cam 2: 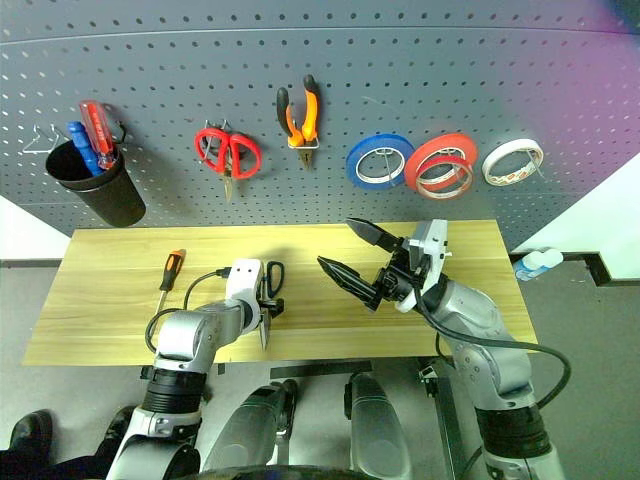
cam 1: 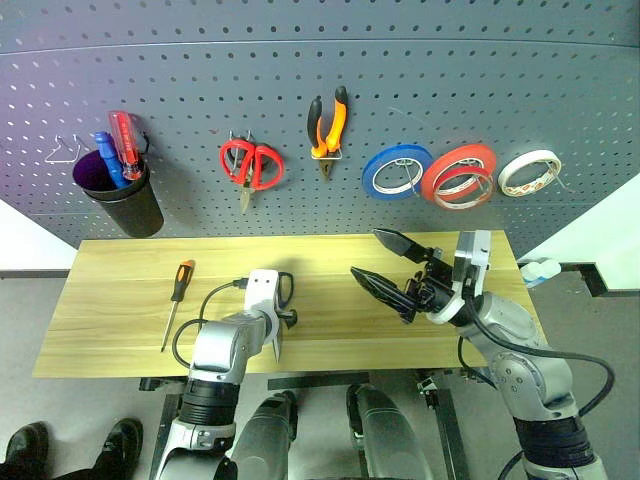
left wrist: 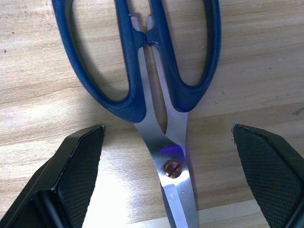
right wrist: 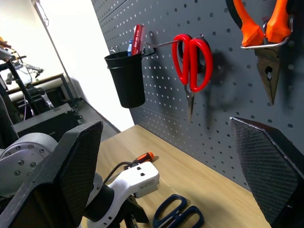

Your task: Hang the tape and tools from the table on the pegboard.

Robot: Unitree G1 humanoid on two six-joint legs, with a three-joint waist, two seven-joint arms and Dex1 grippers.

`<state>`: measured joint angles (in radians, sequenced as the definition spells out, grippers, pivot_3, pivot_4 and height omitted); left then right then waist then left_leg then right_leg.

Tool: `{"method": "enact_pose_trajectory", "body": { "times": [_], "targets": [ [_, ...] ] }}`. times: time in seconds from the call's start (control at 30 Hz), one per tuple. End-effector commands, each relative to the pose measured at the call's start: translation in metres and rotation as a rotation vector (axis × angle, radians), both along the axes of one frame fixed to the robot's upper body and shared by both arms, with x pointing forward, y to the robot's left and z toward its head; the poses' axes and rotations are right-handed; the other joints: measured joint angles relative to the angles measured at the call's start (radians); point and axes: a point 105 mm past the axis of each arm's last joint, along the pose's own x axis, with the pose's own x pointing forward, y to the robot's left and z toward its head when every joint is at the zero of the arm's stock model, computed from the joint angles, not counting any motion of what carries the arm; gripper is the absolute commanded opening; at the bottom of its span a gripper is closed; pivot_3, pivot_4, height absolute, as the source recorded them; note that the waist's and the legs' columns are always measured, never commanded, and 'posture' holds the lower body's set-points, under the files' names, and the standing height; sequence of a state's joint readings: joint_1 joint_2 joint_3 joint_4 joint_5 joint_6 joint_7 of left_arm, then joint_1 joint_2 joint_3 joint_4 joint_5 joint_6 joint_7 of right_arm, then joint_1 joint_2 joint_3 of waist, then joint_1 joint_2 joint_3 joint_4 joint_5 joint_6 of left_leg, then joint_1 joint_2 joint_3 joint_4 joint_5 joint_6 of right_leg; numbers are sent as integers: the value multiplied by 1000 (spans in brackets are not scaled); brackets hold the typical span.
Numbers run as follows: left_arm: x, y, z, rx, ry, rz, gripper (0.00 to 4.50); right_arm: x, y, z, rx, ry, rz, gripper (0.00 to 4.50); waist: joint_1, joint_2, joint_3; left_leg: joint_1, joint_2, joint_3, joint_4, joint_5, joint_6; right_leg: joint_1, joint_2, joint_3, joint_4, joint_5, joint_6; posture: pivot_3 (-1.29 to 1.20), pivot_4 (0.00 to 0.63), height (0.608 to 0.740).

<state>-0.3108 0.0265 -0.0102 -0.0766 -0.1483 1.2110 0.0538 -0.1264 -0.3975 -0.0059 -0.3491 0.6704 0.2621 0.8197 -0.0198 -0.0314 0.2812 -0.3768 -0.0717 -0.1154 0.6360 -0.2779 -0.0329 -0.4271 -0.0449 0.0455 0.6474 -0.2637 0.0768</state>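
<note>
Dark-blue-handled scissors [left wrist: 156,90] lie flat on the light wood table [cam 1: 120,320], handles toward the pegboard [cam 1: 180,80]. My left gripper [left wrist: 166,128] points down over them, open, with a finger on each side of the blades near the pivot and not touching. A slim orange-and-black screwdriver [cam 1: 178,290] lies on the table to the left. My right gripper [cam 1: 368,253] hovers open and empty above the table's right half. Orange-handled pliers [cam 1: 328,125] hang on the pegboard. The thin reddish tape [cam 1: 463,204] hangs there too, against a thicker red roll.
On the pegboard hang a black cup [cam 1: 125,200] holding red and blue screwdrivers, red-handled scissors [cam 1: 250,165], a blue roll [cam 1: 397,170] and a white roll [cam 1: 530,172]. A bare wire hook [cam 1: 62,150] sits at far left. A person's shoes [cam 1: 30,445] stand beside the table.
</note>
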Motion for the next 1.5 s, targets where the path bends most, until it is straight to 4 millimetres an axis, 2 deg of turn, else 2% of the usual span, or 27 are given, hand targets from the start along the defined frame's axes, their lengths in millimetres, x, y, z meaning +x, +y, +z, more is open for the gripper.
{"method": "enact_pose_trajectory", "body": {
  "times": [0.03,0.1,0.2,0.5,0.53,0.77,0.87,1.07,1.4,1.5],
  "targets": [
    [-16,8,-23,21,126,26,4500,0,0,10,17,-46,-8,4459,-1,0,0,0,0,0,0,0,0,0,0,0,0,0,0,-63,300,740],
    [-18,11,-27,52,146,21,4500,1,-1,11,21,-49,-14,4459,-1,0,0,1,0,0,0,0,0,0,0,0,0,0,0,-62,302,740],
    [-21,15,-31,72,176,40,3864,3,-1,12,19,-53,-17,4500,-1,0,0,2,0,0,0,0,0,1,0,0,1,0,0,-63,301,740],
    [-32,18,-40,66,271,80,878,5,2,23,24,-82,-18,4500,-1,1,-1,2,0,0,0,0,-1,2,0,0,0,0,0,-65,307,740],
    [-33,18,-41,62,281,77,793,5,2,24,25,-84,-19,4500,0,1,-1,3,0,0,0,0,-1,2,0,0,0,0,0,-65,305,740],
    [-34,14,-38,5,297,108,793,8,2,24,23,-86,-25,4500,-1,2,-1,3,0,0,0,0,-1,3,0,0,0,0,1,-60,300,740],
    [-23,16,-31,14,229,111,793,10,1,20,24,-72,-30,4500,0,2,-1,3,0,1,0,0,-1,3,0,0,0,0,1,-62,295,740],
    [-1,4,-2,-117,16,43,793,7,-4,5,29,-14,1,4500,3,2,-1,2,0,0,0,1,-3,3,0,0,0,0,1,-62,289,740],
    [12,22,26,82,-239,-66,793,-12,-13,-7,23,56,161,4500,0,1,1,-4,0,-1,1,1,-2,-3,0,0,-1,1,1,-68,285,740],
    [11,26,22,60,-222,-22,793,-21,-13,-17,-56,48,224,4500,2,1,1,-5,0,0,1,1,-1,-3,-1,0,-2,1,1,-69,286,740]
  ]
}}
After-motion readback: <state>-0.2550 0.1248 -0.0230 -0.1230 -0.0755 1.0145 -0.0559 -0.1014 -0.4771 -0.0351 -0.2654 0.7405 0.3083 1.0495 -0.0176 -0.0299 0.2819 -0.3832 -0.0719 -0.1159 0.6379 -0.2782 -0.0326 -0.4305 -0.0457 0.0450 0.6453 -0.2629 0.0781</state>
